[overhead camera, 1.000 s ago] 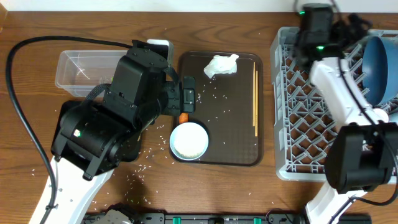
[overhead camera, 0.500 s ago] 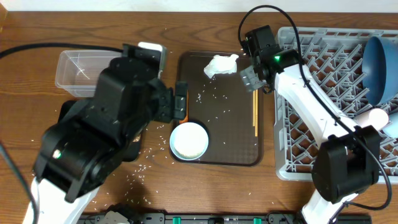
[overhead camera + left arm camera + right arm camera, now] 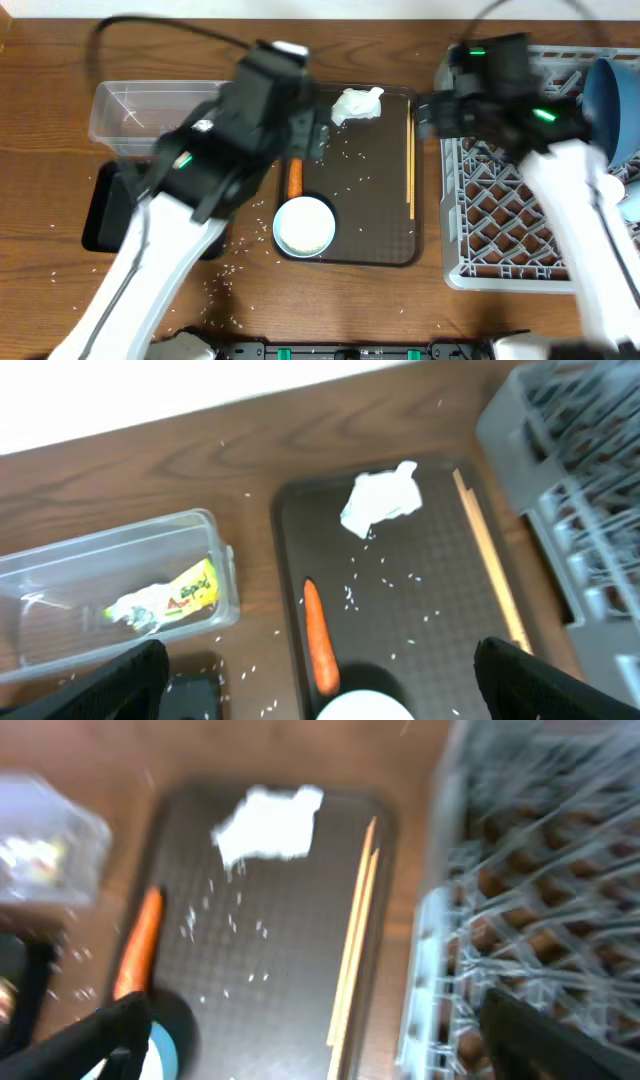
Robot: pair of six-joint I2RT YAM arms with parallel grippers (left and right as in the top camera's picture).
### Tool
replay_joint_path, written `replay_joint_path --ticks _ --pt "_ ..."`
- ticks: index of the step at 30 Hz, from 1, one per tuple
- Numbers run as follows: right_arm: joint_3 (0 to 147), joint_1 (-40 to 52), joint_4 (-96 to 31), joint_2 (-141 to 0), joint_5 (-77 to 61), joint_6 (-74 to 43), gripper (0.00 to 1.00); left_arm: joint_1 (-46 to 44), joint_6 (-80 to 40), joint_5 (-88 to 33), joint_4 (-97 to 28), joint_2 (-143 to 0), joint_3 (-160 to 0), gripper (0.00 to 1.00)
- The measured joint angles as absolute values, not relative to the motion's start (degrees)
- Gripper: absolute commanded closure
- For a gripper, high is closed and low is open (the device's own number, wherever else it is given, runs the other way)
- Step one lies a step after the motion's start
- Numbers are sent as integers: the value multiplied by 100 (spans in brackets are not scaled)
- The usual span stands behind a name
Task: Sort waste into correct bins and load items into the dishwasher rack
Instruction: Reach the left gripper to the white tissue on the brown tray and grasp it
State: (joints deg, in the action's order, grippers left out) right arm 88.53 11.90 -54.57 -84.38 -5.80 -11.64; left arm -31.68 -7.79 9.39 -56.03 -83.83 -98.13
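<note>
On the brown serving tray (image 3: pixel 380 235) lie a white tissue (image 3: pixel 357 104), an orange carrot (image 3: pixel 295 178), a pair of wooden chopsticks (image 3: pixel 410 160) and a white bowl (image 3: pixel 304 226), with loose rice scattered about. The clear tub (image 3: pixel 140 110) holds a green-yellow wrapper (image 3: pixel 165 598). A black tray (image 3: pixel 98 212) lies in front of the tub. My left gripper (image 3: pixel 322 672) hangs open above the carrot's far end. Over the tray's right edge my right gripper (image 3: pixel 320 1035) is open beside the chopsticks (image 3: pixel 355 950). The grey rack (image 3: pixel 500 210) holds the blue dish (image 3: pixel 612 105).
Rice grains (image 3: pixel 235 270) speckle the wooden table left of and in front of the serving tray. A small white cup (image 3: pixel 630 195) sits at the rack's right side. The left arm (image 3: pixel 190 190) crosses over the black tray and the tub's near corner.
My left arm has moved a little toward the table's far side, uncovering the carrot. My right arm came from the rack's back to the serving tray's top right, then drew back a little toward the rack's left wall.
</note>
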Motion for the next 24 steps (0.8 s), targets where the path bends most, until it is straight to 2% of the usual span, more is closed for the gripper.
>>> replay_joint_path --ticks 4,10,13,24 --pt "8879 781 -5494 -7472 -604 -1319 1 -3044 -709 657 -5199 -9345 -9813 1" --pt "8888 521 -5682 -6637 -576 -1479 1 -2770 -572 -128 -4320 -10595 -9813 6" --pt "8892 471 -5854 -6403 -499 -1610 1 -2696 -379 -397 -3675 -11218 -9813 15" --pt "8892 427 -6195 -6261 -40 -2014 1 -2709 196 -777 -2088 -12707 -9813 15"
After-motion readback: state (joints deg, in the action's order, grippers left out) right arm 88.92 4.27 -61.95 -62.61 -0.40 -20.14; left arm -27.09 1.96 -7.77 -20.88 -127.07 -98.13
